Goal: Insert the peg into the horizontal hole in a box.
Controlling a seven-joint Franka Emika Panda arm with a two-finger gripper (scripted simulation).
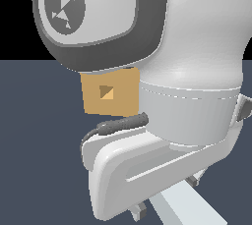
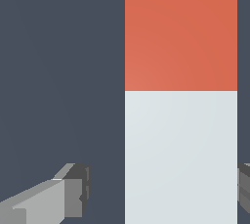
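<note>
The gripper [image 2: 161, 193] is hanging over the peg [image 2: 180, 120] with jaws wide, one finger [image 2: 73, 193] clear of it. The box [image 1: 109, 91] is standing at eleven o'clock in the exterior view. An off-centre closing risks twisting the peg, missing the hole [image 1: 106, 92].

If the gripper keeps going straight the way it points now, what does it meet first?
Most likely the peg, on its pale part; the gripper has a finger on either side, not touching. Depth is unclear.
</note>
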